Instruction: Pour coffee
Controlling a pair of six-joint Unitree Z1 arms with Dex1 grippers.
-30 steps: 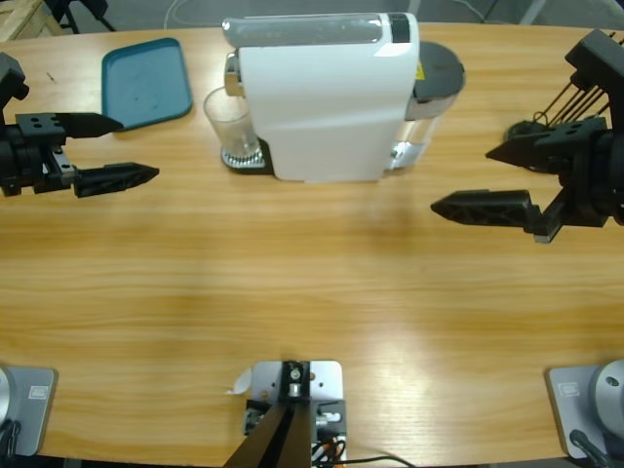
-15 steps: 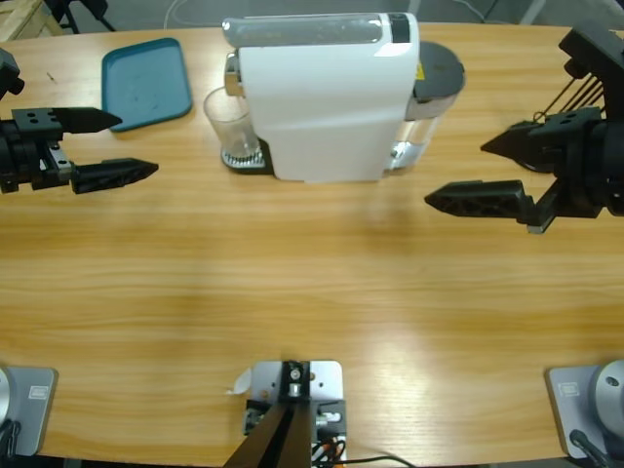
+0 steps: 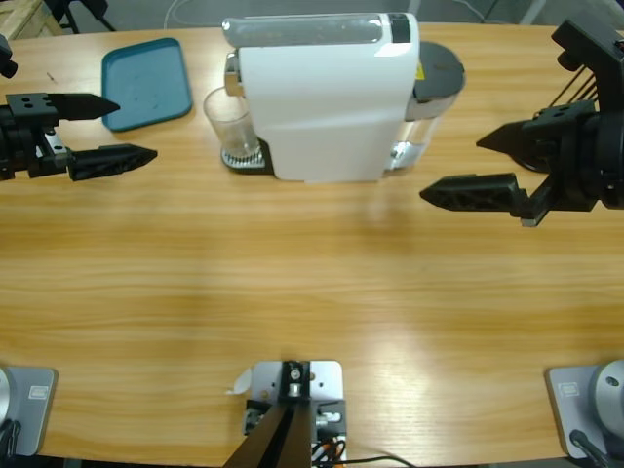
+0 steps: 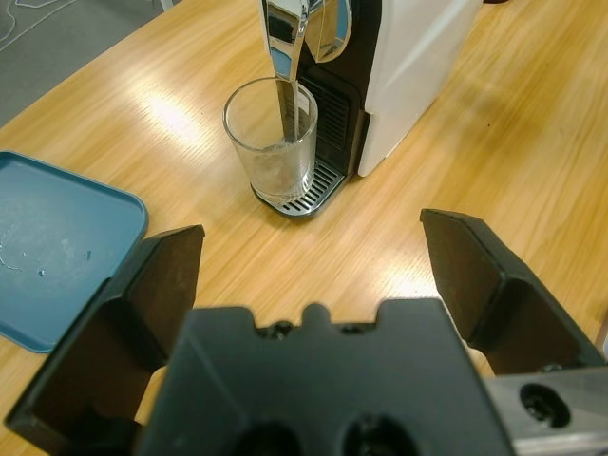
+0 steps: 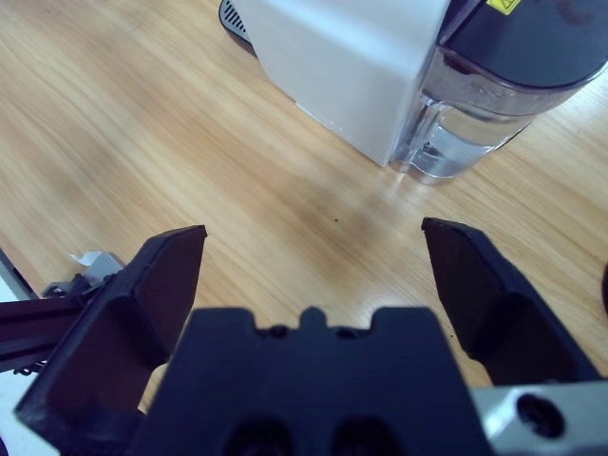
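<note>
**Both grippers spread wide and hanging back, glass waiting under the spout**

So we're looking at the left gripper (image 3: 102, 130) first: it's sitting at the left edge of the wooden table (image 3: 292, 292) with its two black jaws spread wide, nothing between them. In the left wrist view the same gripper (image 4: 313, 261) is pointing straight at the clear glass (image 4: 273, 138), which is well ahead of the jaws, not touching them. One jaw tip is hovering right by the near edge of the teal tray (image 3: 146, 81); we can't tell if it's over the rim or just beside it. In the wrist view the tray (image 4: 57, 237) is showing a few small droplets on its surface.

Over on the other side, the right gripper (image 3: 466, 168) is coming in from the right edge, jaws also wide apart and gripping nothing. It's aiming at the back end of the white coffee machine (image 3: 327, 97), near it but apart. The right wrist view is looking down between its jaws (image 5: 313, 256) at bare table, with the machine's white corner and the clear water tank (image 5: 475, 133) with its dark lid up ahead.

Now the actual task stuff: the glass (image 3: 230, 122) is standing upright on the machine's little black drip grate (image 4: 302, 195), directly under the chrome spout (image 4: 285, 43). We're seeing something thin and shiny running down from the spout into the glass, but we can't tell if it's liquid or just metal. The glass is looking pretty much clear, no dark coffee in it.
</note>
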